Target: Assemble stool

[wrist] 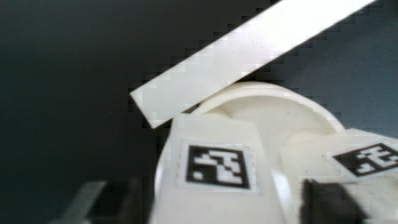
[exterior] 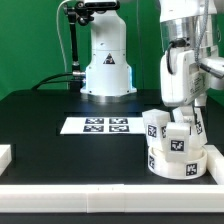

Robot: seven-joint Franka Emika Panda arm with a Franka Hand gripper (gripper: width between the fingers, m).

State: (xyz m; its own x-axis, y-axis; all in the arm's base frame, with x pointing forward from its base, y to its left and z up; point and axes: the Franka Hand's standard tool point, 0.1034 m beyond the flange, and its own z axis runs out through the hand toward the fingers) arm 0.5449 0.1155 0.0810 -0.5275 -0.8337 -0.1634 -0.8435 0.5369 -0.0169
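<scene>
Robot claw is opening to release a tagged white leg upright over the round seat — on a black counter, near its front edge.

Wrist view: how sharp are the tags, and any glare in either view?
Wrist view: soft overall; the leg tag's pattern shows, edges fuzzy; the plain white bar is bright, nearly blown out. Exterior view: sharper, evenly lit; marker board tags small but distinct, seat white without harsh glare.

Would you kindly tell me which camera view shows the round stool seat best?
The exterior view: the round seat shows whole, with tagged legs on it. The wrist view shows only part of its rim behind a leg.
</scene>
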